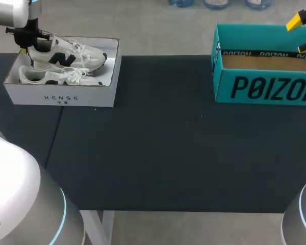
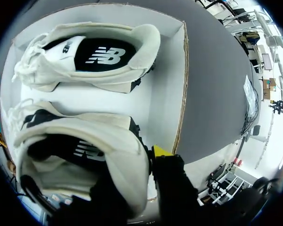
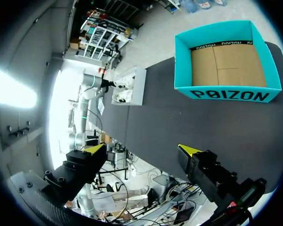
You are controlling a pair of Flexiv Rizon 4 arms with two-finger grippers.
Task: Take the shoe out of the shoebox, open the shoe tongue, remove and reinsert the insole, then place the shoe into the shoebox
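White shoebox (image 1: 61,97) sits at the left of the table (image 1: 153,153), holding two shoes. Left gripper (image 1: 25,48) pinches the rear shoe (image 1: 66,53) by its heel; the other shoe (image 1: 51,76) lies alongside. Right gripper (image 1: 302,34) hangs open over a teal box (image 1: 265,87), well apart.

Dark work table (image 1: 158,153)
Matte black top; faint seam (image 1: 55,138) slanting near its left side; pale frame leg (image 1: 103,224) below the near edge
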